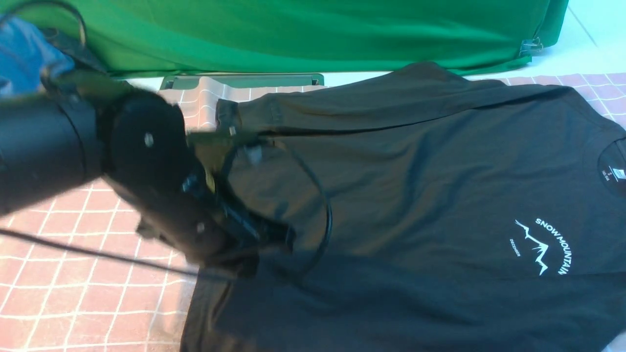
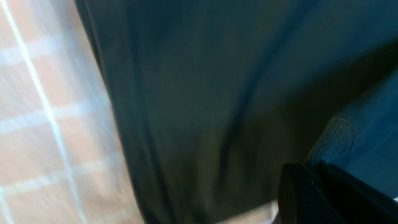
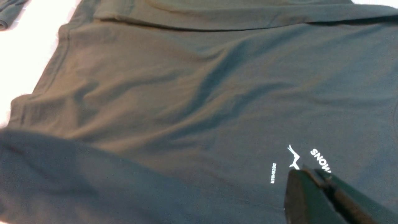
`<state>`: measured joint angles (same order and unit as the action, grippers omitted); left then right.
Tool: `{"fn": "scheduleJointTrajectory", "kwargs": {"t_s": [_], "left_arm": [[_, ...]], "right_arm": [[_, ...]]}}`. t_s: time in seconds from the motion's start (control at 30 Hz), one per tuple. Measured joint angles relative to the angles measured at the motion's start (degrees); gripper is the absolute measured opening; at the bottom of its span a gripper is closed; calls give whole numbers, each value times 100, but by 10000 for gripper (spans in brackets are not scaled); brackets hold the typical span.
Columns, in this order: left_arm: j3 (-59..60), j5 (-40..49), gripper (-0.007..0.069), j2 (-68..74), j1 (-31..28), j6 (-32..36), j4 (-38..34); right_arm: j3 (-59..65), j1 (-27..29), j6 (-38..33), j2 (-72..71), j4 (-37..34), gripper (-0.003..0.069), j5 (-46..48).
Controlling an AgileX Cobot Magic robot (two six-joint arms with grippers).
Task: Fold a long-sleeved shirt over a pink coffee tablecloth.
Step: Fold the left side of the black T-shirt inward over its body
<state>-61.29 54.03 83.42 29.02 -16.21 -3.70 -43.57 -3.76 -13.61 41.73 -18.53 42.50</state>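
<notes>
Nearest the front camera, the left arm (image 1: 44, 146) is seen as a blurred black mass on the left. The left gripper (image 1: 281, 234) is raised over the shirt (image 1: 415, 171) near its hem end. In the left wrist view its jaws are pressed together, and a ribbed cuff (image 2: 339, 137) of the shirt is pinched at their tips, raised a little off the cloth beneath. A black cable (image 1: 325, 210) is looped from the wrist over the shirt.

The shirt is spread chest up across the tablecloth (image 1: 73, 274), with the collar at the right edge of the front view and the hem toward the left. A long fold is laid along its far side. The white print (image 1: 545, 244) is read as "SNOW MOUNTAIN" around a mountain outline, and a small label (image 1: 614, 173) is seen inside the neck. Shallow wrinkles are spread over the middle.

The right gripper (image 3: 307, 172) is shown only in the right wrist view. Its jaws are closed on nothing, held well clear of the shirt.

The tablecloth is exposed on the left and at the far right corner. Behind it a green backdrop (image 1: 293, 29) is hung, and a blue cloth (image 1: 19, 54) is glimpsed at the far left.
</notes>
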Motion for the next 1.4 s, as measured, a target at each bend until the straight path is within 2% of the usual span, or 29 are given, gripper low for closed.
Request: {"fn": "scheduleJointTrajectory", "kwargs": {"t_s": [0.33,0.63,1.17,1.4], "left_arm": [[-994,-251,32,666,-552,143,410],[-1390,-862,32,1213,-618,114,1005],[-2201,-1038,32,2195,-849,-3,1288],[-2293,-1121,32,2415,-884,-335,1772]], "right_arm": [[0,0,-5,0,-7,36,-100],[0,0,-5,0,-13,36,-104],[0,0,-5,0,-107,36,-104],[0,0,-5,0,-107,36,-104]]}}
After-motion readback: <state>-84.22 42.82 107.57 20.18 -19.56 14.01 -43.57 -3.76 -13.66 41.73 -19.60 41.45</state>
